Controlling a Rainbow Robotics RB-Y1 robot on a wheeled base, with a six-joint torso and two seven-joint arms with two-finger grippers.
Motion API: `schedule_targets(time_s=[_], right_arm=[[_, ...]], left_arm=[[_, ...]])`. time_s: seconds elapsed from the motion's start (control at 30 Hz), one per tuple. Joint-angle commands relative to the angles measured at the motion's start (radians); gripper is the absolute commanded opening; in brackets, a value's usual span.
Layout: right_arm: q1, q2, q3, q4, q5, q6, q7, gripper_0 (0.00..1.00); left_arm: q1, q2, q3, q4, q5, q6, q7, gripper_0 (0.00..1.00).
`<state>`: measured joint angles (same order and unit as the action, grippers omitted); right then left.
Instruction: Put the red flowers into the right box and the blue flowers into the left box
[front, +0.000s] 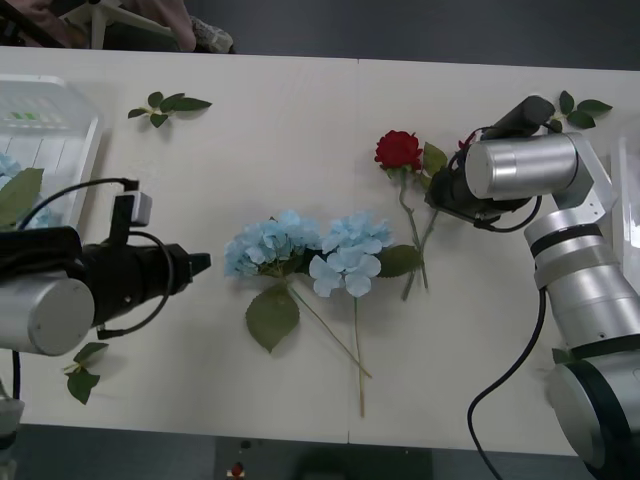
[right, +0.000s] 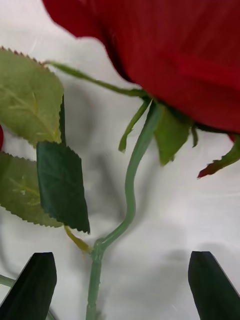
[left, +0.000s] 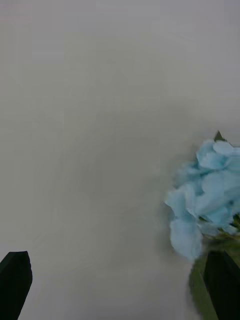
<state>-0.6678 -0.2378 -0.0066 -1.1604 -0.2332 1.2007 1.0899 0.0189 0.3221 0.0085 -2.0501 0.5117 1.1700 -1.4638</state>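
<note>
My right pincer (right: 120, 285) hangs spread wide astride the red rose (front: 398, 149) stem, just right of the blue flowers (front: 305, 250) on the bench (front: 300, 110). Light, floppy; I'd pinch the wiry stem, not the bloom. My left pincer (left: 120, 287), likewise spread, waits left of them.

Pale counter (left: 100, 125) takes up most of the frame, plain and bare. Left end effector (left: 120, 285) spread wide, one black fingertip (left: 15, 282) at lower left corner, the other at lower right. Blue flowers (left: 205, 195) at right edge, a cluster of pale petals, slightly blurred, just above the lower right fingertip. Green leaf (left: 200, 295) beside that fingertip.
</note>
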Motion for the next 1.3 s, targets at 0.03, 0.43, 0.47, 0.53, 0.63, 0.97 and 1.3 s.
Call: schedule_targets(time_s=[0.03,0.43,0.47,0.53,0.63,0.97,1.3], right_arm=[[-0.01,-0.011,0.008,-0.016,0.02,-0.007,-0.071,0.76],[-0.01,-0.011,0.04,-0.001,0.04,-0.016,-0.091,0.76],[-0.01,-0.009,0.042,0.001,0.04,-0.016,-0.091,0.77],[-0.01,-0.009,0.043,0.001,0.041,-0.016,-0.093,0.77],[-0.01,-0.011,0.048,0.004,0.046,-0.016,-0.096,0.72],[-0.01,-0.009,0.057,0.011,0.052,-0.018,-0.096,0.27],[-0.01,-0.009,0.062,0.011,0.052,-0.018,-0.102,0.0]], left_arm=[[0.053,-0.021,-0.097,-0.068,-0.073,-0.024,0.149,1.0],[-0.001,-0.058,-0.323,-0.073,-0.223,0.025,0.431,1.0],[-0.017,-0.057,-0.328,-0.068,-0.225,0.04,0.445,1.0],[-0.06,-0.057,-0.343,-0.048,-0.226,0.077,0.474,1.0],[-0.126,-0.057,-0.364,-0.002,-0.226,0.105,0.514,1.0],[-0.235,-0.06,-0.377,0.169,-0.216,0.059,0.533,1.0],[-0.341,-0.06,-0.433,0.306,-0.216,0.048,0.557,1.0]])
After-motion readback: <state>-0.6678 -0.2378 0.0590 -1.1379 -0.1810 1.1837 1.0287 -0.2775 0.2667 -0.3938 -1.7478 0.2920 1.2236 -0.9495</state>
